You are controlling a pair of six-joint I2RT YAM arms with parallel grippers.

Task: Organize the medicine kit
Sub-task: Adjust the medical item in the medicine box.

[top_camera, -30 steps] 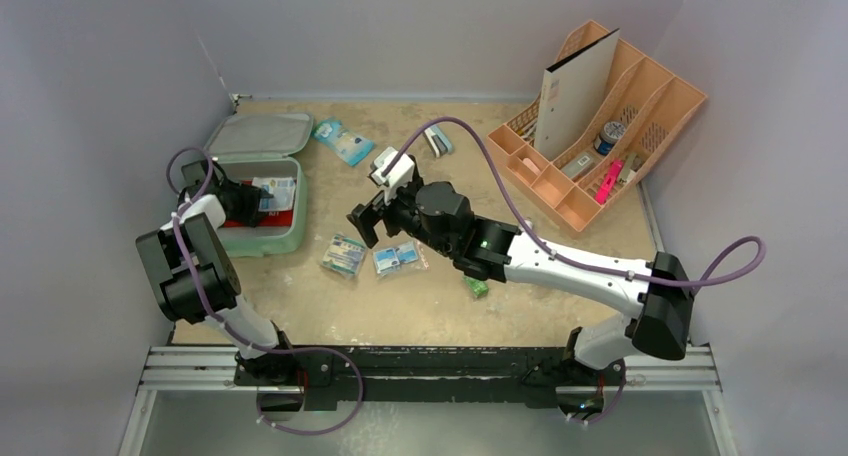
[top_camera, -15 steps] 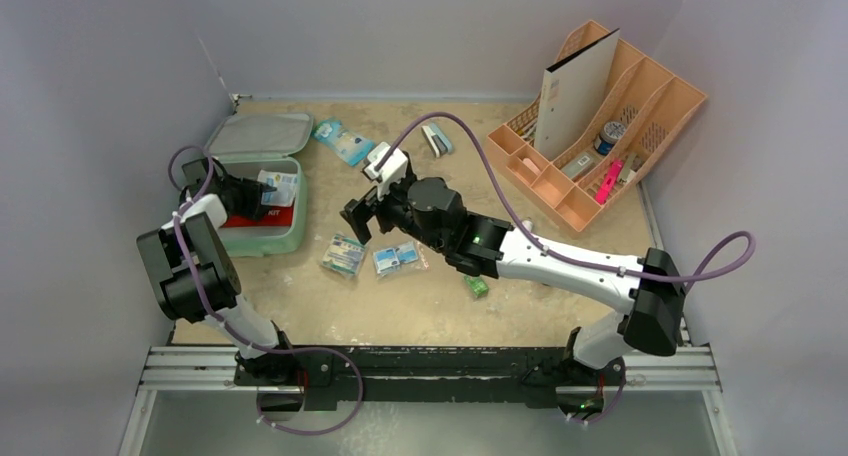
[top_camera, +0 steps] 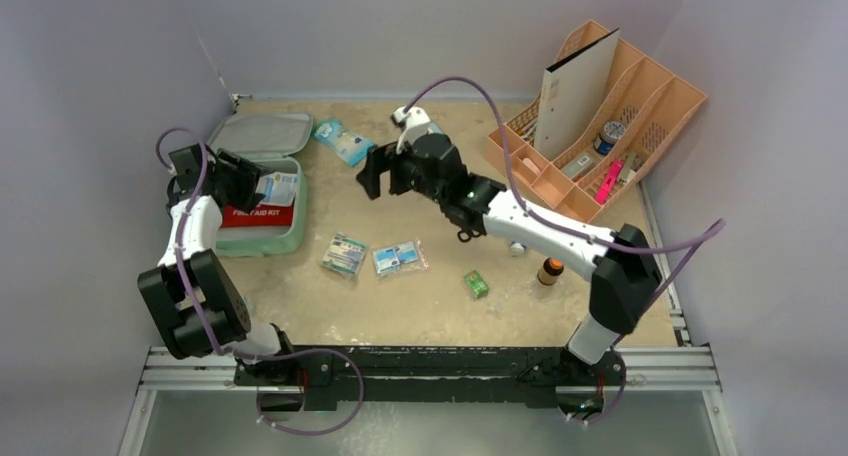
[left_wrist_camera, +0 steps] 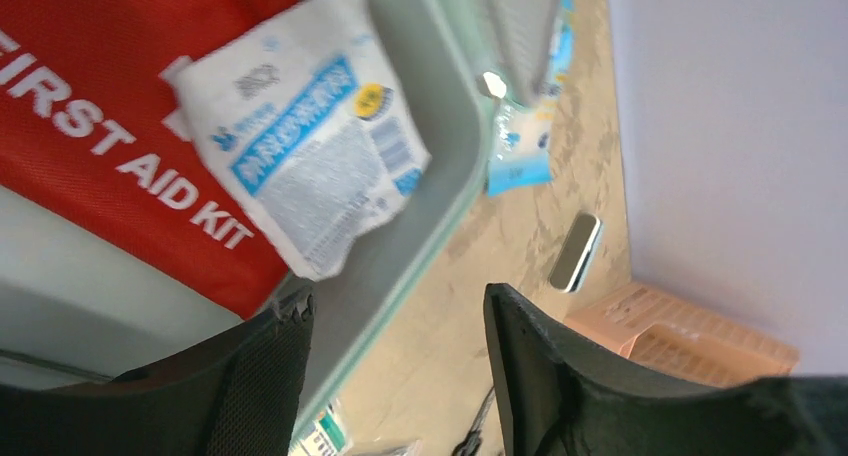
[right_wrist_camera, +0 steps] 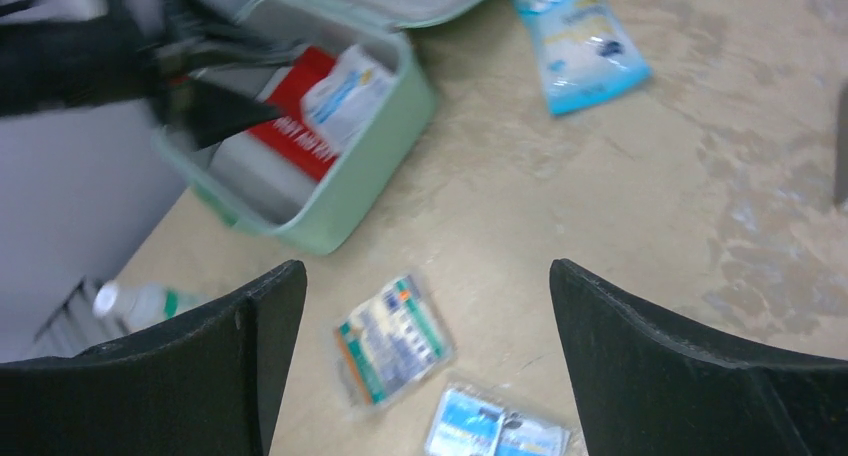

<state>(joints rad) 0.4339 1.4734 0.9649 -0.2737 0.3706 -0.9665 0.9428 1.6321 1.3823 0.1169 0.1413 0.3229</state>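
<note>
We judge the medicine kit (top_camera: 265,244), open at far left, partly packed: red pouch (top_camera: 258,214) and white sachet (top_camera: 280,188) inside. The left gripper (top_camera: 250,183) over it and the right gripper (top_camera: 385,171) mid-table both gape, empty. Loose packets (top_camera: 343,253), a bottle (top_camera: 551,271) and a green box (top_camera: 476,284) await packing.

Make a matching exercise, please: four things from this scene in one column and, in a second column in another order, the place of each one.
Things
1. small green box
2. red first aid pouch
3. pink item
4. light blue packet

Places
A. inside the medicine kit
B. on the table, just right of the kit's open lid
C. in the peach desk organizer
D. on the table, left of the brown bottle

Pairs: 1-D, 2-A, 3-C, 4-B
</note>
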